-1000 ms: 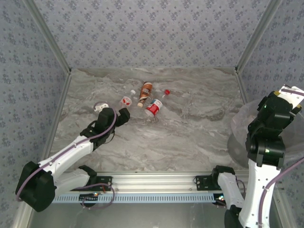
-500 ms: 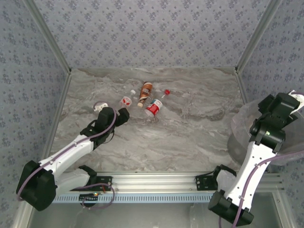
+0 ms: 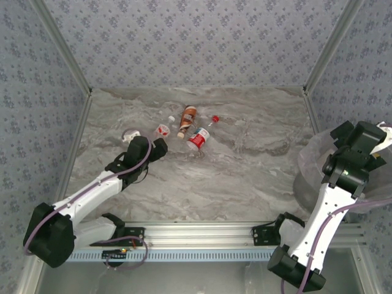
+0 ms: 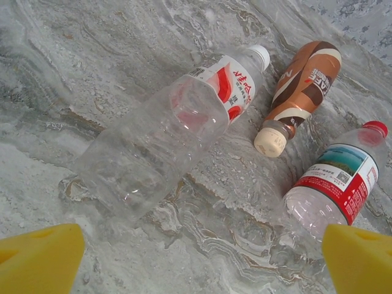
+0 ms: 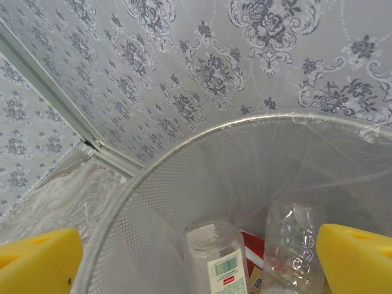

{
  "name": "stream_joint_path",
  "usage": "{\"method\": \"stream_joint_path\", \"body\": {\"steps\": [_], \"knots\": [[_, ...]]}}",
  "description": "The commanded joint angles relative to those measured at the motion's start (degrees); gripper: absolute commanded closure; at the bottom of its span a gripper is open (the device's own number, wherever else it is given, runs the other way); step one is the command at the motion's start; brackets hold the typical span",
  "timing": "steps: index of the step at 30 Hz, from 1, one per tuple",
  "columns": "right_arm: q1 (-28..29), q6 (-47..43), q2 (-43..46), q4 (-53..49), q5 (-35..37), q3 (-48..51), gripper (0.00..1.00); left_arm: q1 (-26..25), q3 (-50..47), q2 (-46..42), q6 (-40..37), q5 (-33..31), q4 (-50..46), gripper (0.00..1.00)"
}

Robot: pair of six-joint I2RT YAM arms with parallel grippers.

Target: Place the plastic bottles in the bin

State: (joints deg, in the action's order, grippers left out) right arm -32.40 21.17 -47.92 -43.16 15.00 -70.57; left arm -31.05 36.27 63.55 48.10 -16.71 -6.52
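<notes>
The left gripper [image 4: 199,263] hangs low over the marble table [image 3: 245,177], its yellow fingers spread wide with nothing between them. Just ahead of it, three of the plastic bottles lie on their sides. The clear bottle [image 4: 177,131] with the red-and-white label runs diagonally, base toward the gripper and white cap pointing away to the far right. Beside it the brown bottle [image 4: 306,79] lies on nearly the same slant but reversed, its cream cap pointing back toward the gripper. The red-capped bottle [image 4: 334,184] lies further right, cap pointing away and base near the right fingertip.

Over at the table's right edge, the right gripper [image 5: 197,260] hovers above the bin [image 5: 257,117], fingers wide apart and empty. Down inside the bin, a white-labelled bottle [image 5: 214,257] sits with its round end turned up, next to a bare transparent bottle [image 5: 294,236].
</notes>
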Motion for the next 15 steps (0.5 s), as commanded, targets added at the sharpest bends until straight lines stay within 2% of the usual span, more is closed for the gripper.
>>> {"method": "stream_joint_path", "body": {"steps": [1,12,15], "knots": [[-0.39,1.36,0.71,-0.89,-0.44,-1.80,0.00,0.69,2.30,0.51,-0.06,1.02,-1.42,0.01],[0.06,1.11,1.17,-0.83,-4.14,-2.83,0.00,6.02,4.03,2.51,-1.19,6.93,-3.21,0.01],[0.62,0.83,1.92,0.09,-8.03,-2.85,0.00,7.69,4.72,3.18,-2.80,8.84,-3.34,0.01]]}}
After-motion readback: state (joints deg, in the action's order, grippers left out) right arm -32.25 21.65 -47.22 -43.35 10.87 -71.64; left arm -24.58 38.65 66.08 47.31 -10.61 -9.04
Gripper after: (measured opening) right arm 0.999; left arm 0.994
